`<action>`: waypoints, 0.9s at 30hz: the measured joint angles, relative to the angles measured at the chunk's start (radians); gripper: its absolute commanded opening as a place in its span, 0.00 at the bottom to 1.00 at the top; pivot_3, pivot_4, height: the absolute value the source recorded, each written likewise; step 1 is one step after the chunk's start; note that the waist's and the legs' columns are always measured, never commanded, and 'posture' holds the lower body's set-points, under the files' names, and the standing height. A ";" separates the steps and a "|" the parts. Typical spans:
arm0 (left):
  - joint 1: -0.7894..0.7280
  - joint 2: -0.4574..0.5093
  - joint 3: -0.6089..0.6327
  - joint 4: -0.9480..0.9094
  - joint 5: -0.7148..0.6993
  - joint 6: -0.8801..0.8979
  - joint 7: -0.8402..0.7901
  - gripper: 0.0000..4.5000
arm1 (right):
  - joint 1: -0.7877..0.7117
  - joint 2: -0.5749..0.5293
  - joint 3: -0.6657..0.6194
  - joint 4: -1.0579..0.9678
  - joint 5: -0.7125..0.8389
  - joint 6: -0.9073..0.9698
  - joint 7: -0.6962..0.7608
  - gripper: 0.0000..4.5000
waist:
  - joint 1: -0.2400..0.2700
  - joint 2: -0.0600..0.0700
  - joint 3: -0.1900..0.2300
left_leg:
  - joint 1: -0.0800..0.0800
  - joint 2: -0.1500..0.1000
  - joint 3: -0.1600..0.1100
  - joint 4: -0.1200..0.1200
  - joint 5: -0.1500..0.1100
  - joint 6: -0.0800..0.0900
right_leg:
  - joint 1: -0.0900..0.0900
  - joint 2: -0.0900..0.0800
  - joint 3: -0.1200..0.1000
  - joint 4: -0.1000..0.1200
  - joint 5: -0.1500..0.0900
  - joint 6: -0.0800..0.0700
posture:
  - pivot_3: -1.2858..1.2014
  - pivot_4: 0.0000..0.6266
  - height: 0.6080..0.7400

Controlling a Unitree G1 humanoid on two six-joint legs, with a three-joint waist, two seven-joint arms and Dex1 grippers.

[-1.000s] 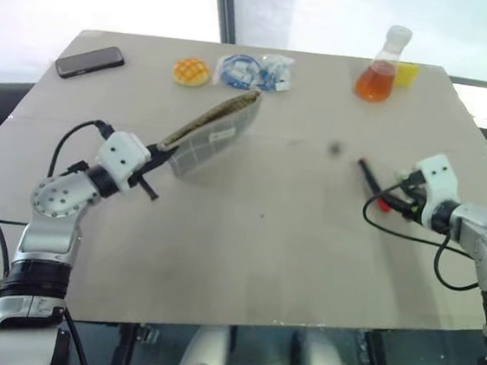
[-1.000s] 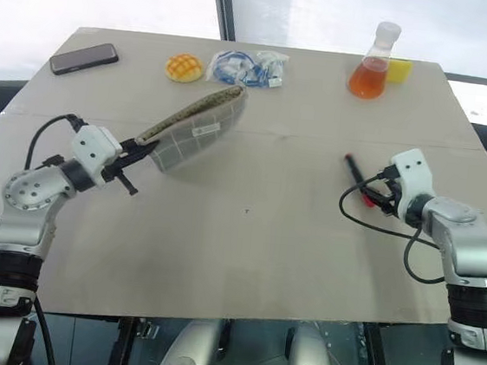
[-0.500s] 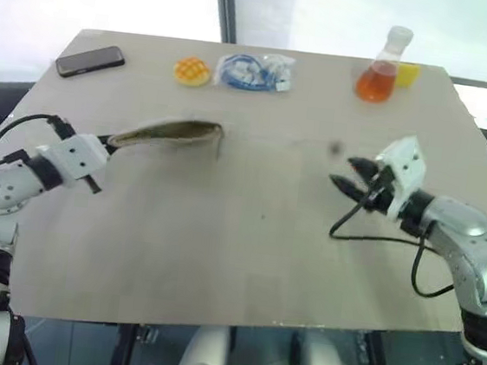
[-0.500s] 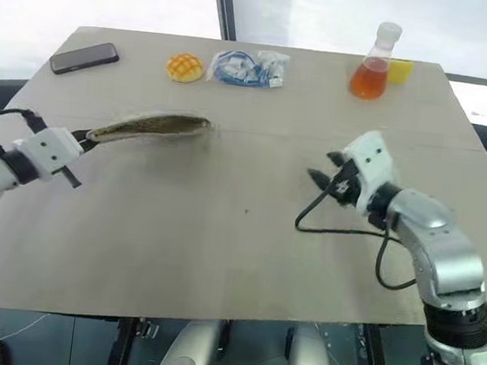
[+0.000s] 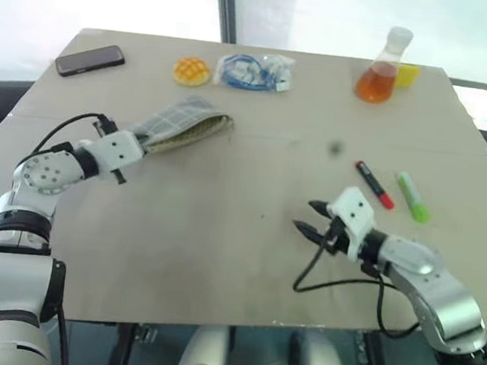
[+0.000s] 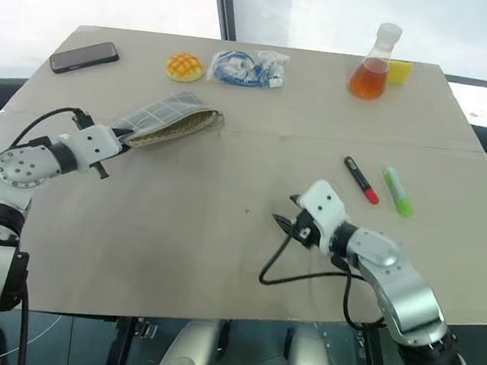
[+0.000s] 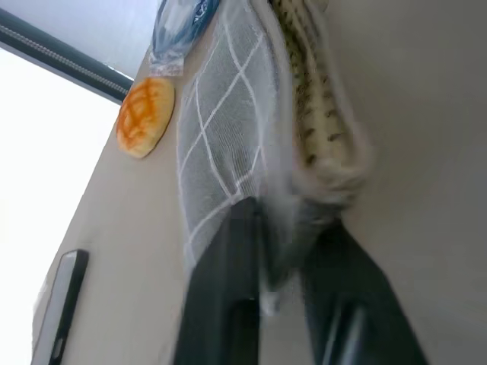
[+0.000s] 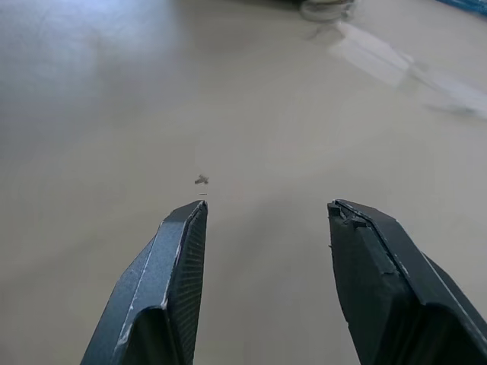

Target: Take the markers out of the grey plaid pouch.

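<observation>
From the head camera you've got the pouch held just over the table, both markers out near the right edge. Left wrist: your left gripper fingers pinch the pouch's end. Right wrist: right gripper spread apart, holding nothing

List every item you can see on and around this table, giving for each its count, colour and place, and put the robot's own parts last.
Table: one, beige.
Phone: one, black, far left corner.
Bun-shaped toy: one, orange-yellow, far edge.
Clear bag of blue cable: one, beside the bun-shaped toy.
Flask: one, clear with orange liquid, far right.
Yellow object: one, just behind the flask.
Grey plaid pouch: one, left of centre, held just over the table.
Red-capped marker: one, black and red, right side.
Green highlighter: one, beside it.
Left gripper: jaws around the pouch's end.
Right gripper: jaws open, empty.
</observation>
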 measured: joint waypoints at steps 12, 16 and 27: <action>0.781 -0.032 0.187 -1.210 -0.791 0.927 -0.287 0.93 | 0.487 -0.054 -0.299 -0.137 -0.001 -0.071 -0.042 1.00 | 0.004 0.001 0.000 | 0.003 0.008 0.005 -0.003 -0.003 -0.005 | 0.002 -0.002 -0.001 -0.001 -0.003 -0.006 | 0.52 0.24 1.00; 0.769 -0.064 0.184 -1.300 -0.781 1.011 -0.206 0.99 | 0.575 -0.045 -0.324 -0.206 -0.002 -0.098 -0.046 1.00 | 0.003 0.003 -0.001 | 0.004 0.012 0.014 -0.002 -0.003 -0.005 | 0.002 -0.004 -0.002 -0.003 -0.004 -0.004 | 0.52 0.24 1.00; 0.743 -0.115 0.179 -1.321 -0.728 1.059 -0.180 0.99 | 0.611 -0.037 -0.357 -0.221 -0.005 -0.110 -0.065 1.00 | 0.003 0.002 -0.003 | 0.002 0.022 0.033 0.003 -0.004 -0.003 | -0.001 -0.010 -0.005 -0.014 0.001 -0.011 | 0.52 0.24 1.00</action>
